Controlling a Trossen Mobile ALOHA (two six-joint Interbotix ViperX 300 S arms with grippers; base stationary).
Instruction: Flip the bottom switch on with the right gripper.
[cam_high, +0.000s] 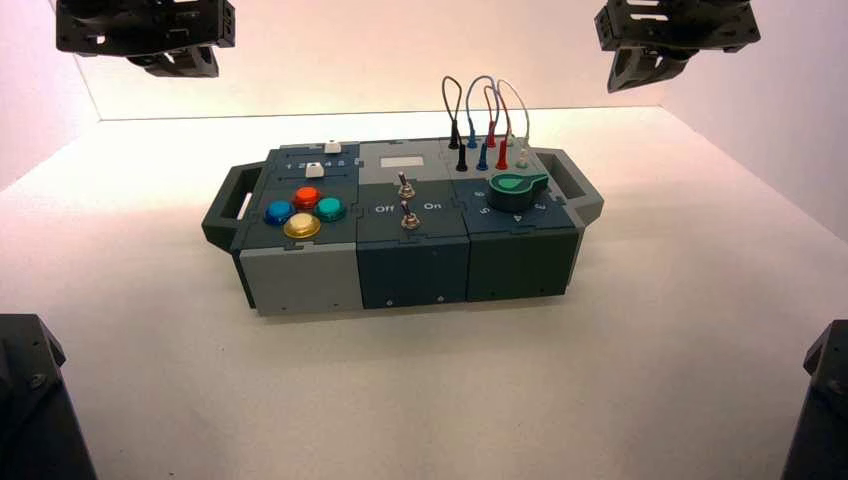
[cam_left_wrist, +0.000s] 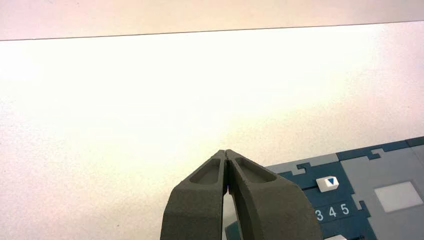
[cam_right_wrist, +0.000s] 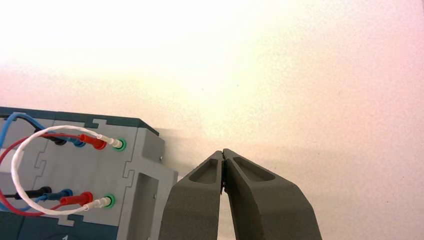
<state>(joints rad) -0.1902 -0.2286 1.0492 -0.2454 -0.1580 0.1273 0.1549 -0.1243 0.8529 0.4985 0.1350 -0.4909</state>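
Note:
The bottom switch (cam_high: 409, 218), a small silver toggle between white "Off" and "On" lettering, stands on the box's middle panel, nearer the front than a matching silver toggle (cam_high: 404, 186). My right gripper (cam_high: 640, 62) hangs high at the back right, well above and behind the box; in the right wrist view its gripper (cam_right_wrist: 222, 151) is shut and empty over the table beside the box's handle end (cam_right_wrist: 145, 200). My left gripper (cam_high: 180, 62) hangs high at the back left; in the left wrist view (cam_left_wrist: 226, 152) it is shut and empty.
The box (cam_high: 300, 275) carries four coloured buttons (cam_high: 301, 210), two white sliders (cam_high: 315, 169), a green knob (cam_high: 518, 189) and plugged wires (cam_high: 490, 100). Handles (cam_high: 228, 205) stick out at both ends. Dark arm bases sit at the front corners (cam_high: 30, 400).

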